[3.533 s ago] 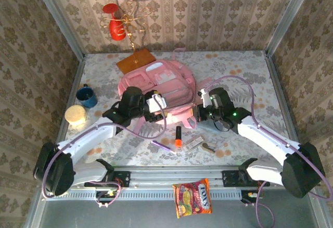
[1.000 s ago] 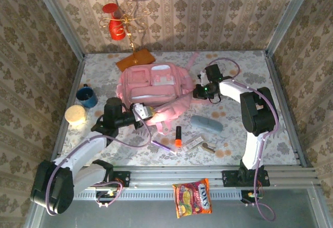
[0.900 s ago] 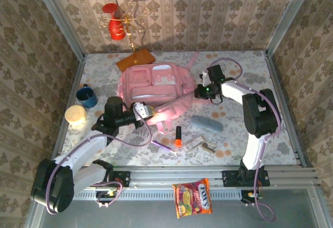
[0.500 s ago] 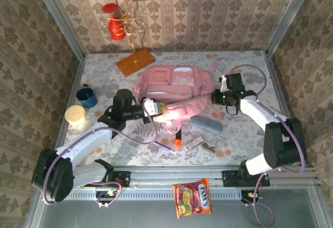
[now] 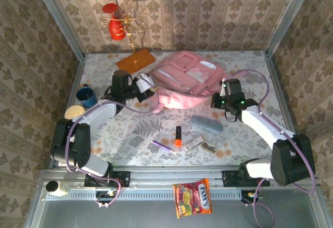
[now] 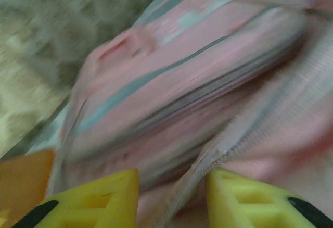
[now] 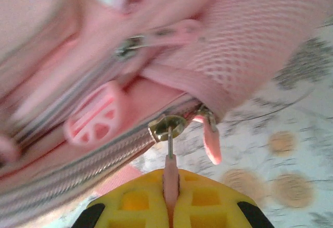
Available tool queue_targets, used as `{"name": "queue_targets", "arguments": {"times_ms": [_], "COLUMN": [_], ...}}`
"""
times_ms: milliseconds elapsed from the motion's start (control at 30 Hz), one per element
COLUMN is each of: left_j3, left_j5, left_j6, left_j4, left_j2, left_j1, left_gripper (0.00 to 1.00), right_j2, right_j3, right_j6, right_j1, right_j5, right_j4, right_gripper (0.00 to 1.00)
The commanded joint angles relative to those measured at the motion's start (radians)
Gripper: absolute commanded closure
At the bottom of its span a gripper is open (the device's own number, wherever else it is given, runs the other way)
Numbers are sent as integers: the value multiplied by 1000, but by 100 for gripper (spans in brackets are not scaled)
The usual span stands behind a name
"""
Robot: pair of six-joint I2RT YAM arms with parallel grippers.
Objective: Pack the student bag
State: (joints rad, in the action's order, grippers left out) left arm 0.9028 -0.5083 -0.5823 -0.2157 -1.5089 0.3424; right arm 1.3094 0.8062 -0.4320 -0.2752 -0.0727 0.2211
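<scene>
Ana: Half a second on, the student bag (image 5: 186,79) has slid up and to the right, hasn't it?

Ben: Yes. It now lies in the upper centre of the top view, at the back of the bench (image 5: 260,134). The left arm has swung up to the bag's left edge.

Ana: How does the left tool (image 5: 151,91) stand?

Ben: In its wrist view the yellow fingers (image 6: 99,199) are apart, with a pink seam of the bag running down between them. That picture is blurred, so I cannot tell whether either finger touches the fabric, but the tool looks open.

Ana: And the right tool (image 5: 218,102)?

Ben: It sits at the bag's right end, closed on a zip pull (image 7: 169,147). The pink tab is pinched between its yellow fingers, just below the brass slider.

Ana: What else is on the bench?

Ben: A grey-blue pouch (image 5: 206,123) lies below the bag, apart from it. An orange stick (image 5: 178,137) is at lower centre, and a blue mug (image 5: 86,96) is at the left.
</scene>
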Motion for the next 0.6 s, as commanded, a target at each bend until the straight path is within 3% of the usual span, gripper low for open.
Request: {"name": "queue_targets", "arguments": {"times_ms": [0,133,300,433,567], "left_j3": [60,51,1,-30,-70], "left_j5": [267,515,685,566,504], "left_j6": [164,325,501,741,922], "left_j4": [28,83,153,228,250], "left_j2": [-5,28,146,248,309], "left_j1": [-24,-44,-49,-35,17], "left_gripper": [45,36,27,22,21], "right_j2": [29,134,247,242,113], "right_j3": [9,37,103,99,41], "right_j6": [-105,-168,-165,-106,-18], "right_j1": [-106,-229,-273,-245,-176], "right_j5": [81,163,133,131,61], "right_j4": [-151,-234,-216,-119,-56], "right_gripper": [100,100,98,74,63]}}
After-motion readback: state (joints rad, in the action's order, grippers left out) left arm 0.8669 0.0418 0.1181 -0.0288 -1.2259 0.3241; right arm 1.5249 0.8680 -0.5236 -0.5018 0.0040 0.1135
